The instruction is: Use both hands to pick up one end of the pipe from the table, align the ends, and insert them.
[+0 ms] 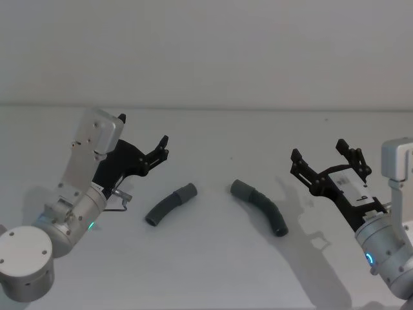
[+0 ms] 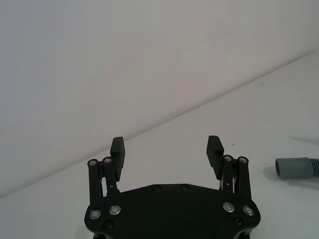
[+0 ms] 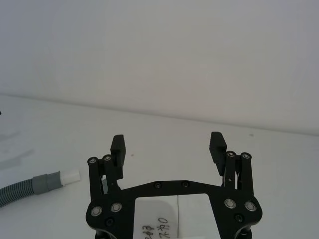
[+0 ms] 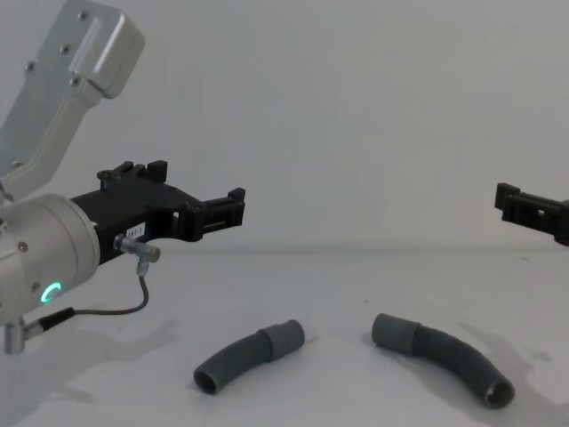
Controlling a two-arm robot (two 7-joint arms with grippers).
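Note:
Two curved dark grey ribbed pipe pieces lie on the white table [image 1: 213, 271]. The left piece [image 1: 169, 205] [image 4: 244, 358] and the right piece [image 1: 261, 205] [image 4: 444, 356] have their grey cuff ends [image 1: 188, 192] [image 1: 240, 188] facing each other, a short gap apart. My left gripper [image 1: 161, 150] [image 2: 166, 145] [image 4: 233, 209] hovers open and empty above and left of the left piece. My right gripper [image 1: 318, 152] [image 3: 168, 144] is open and empty, raised to the right of the right piece. In the right wrist view one cuff [image 3: 47, 181] carries a white tip [image 3: 70, 176].
A plain pale wall [image 1: 206, 51] rises behind the table's far edge. A thin cable [image 4: 107, 307] loops from the left wrist. Another cuff [image 2: 294, 168] lies at the edge of the left wrist view.

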